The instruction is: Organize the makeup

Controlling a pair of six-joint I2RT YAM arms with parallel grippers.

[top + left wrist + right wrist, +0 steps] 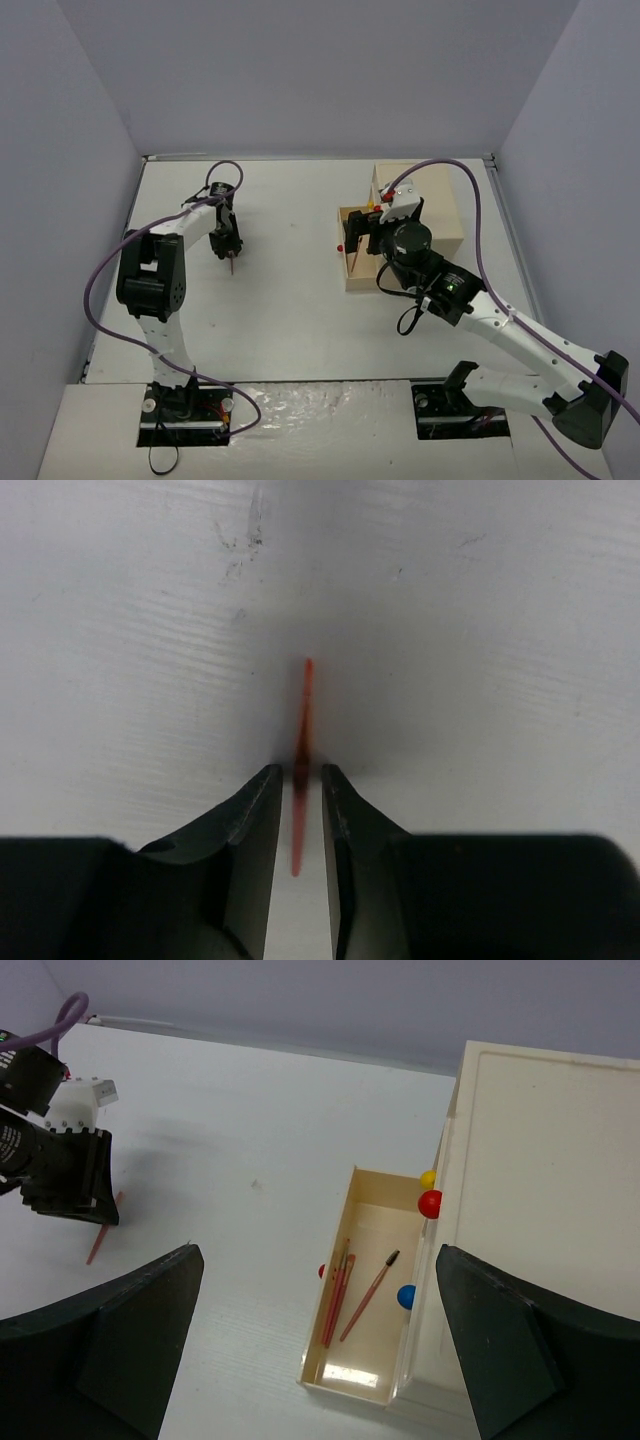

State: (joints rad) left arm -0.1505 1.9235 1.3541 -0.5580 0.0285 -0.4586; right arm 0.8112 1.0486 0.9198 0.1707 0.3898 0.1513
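A thin pink pencil (305,700) lies flat on the white table. My left gripper (298,770) is lowered over it, fingers straddling its near half. The jaws are narrow, with a slim gap showing on each side of the pencil. From above, this gripper (232,258) stands at the table's left with the pencil (234,268) under its tip. My right gripper (317,1260) hangs wide open and holds nothing, above the pulled-out drawer (385,1345). In the drawer lie pink pencils (338,1295) and a slim brush (370,1295). The other makeup is out of view.
The beige drawer box (425,205) stands at the back right, its open drawer (352,270) sticking out toward the table's middle. Red (430,1203), yellow (428,1178) and blue (406,1296) knobs show on its front. Grey walls enclose the table.
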